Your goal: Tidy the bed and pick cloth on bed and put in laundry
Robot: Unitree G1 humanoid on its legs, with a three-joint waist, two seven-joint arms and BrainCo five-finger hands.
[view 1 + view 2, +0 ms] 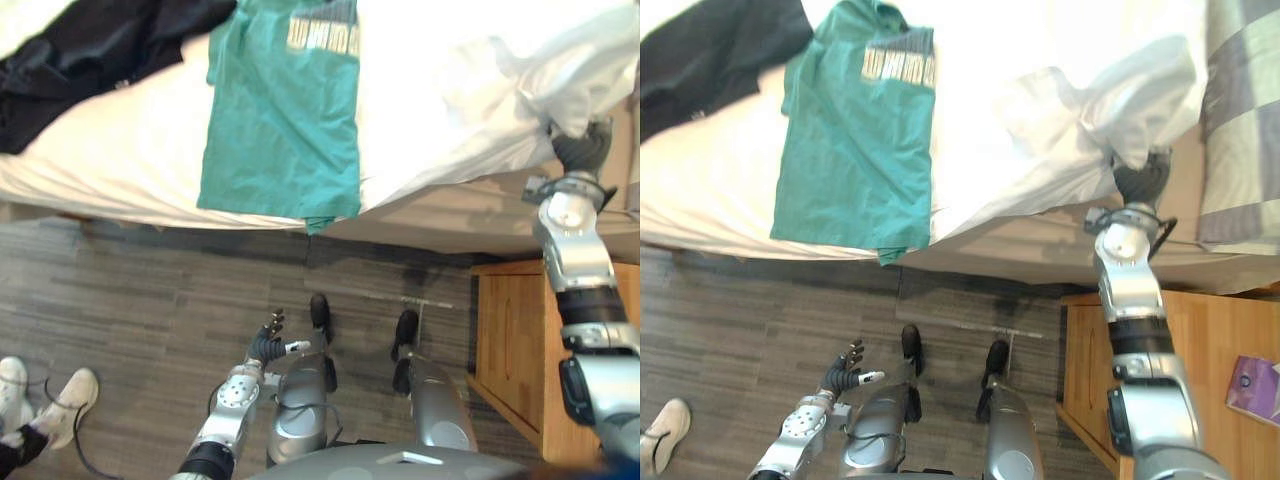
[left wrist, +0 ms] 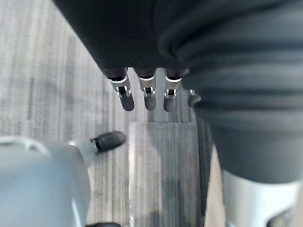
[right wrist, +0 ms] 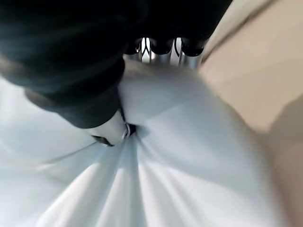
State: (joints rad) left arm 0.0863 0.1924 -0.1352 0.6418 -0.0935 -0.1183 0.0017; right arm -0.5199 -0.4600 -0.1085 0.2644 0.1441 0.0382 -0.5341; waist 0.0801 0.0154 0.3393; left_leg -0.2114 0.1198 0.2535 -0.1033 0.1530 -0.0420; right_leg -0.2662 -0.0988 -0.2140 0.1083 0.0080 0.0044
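Right hand (image 1: pixel 1140 178) pinches a bunch of white sheet (image 1: pixel 1070 110) at the bed (image 1: pixel 100 160) edge. Left hand (image 1: pixel 267 346) hangs spread over the floor (image 1: pixel 150 290). The teal shirt (image 1: pixel 285 120) overhangs the edge just beside the sheet, and a hard tug could drag it off.

The right arm (image 1: pixel 580 300) reached up along the right edge of the frame, nearly straight, with the right hand (image 1: pixel 583 150) at the upper right, its digits curled into a pinch on a fold of the white sheet (image 1: pixel 470 90). The left arm (image 1: pixel 225 415) hung low at the bottom, left of centre. The left hand (image 1: pixel 267 346) held nothing, its fingers (image 2: pixel 149 94) straight and the thumb (image 2: pixel 106 140) set apart.
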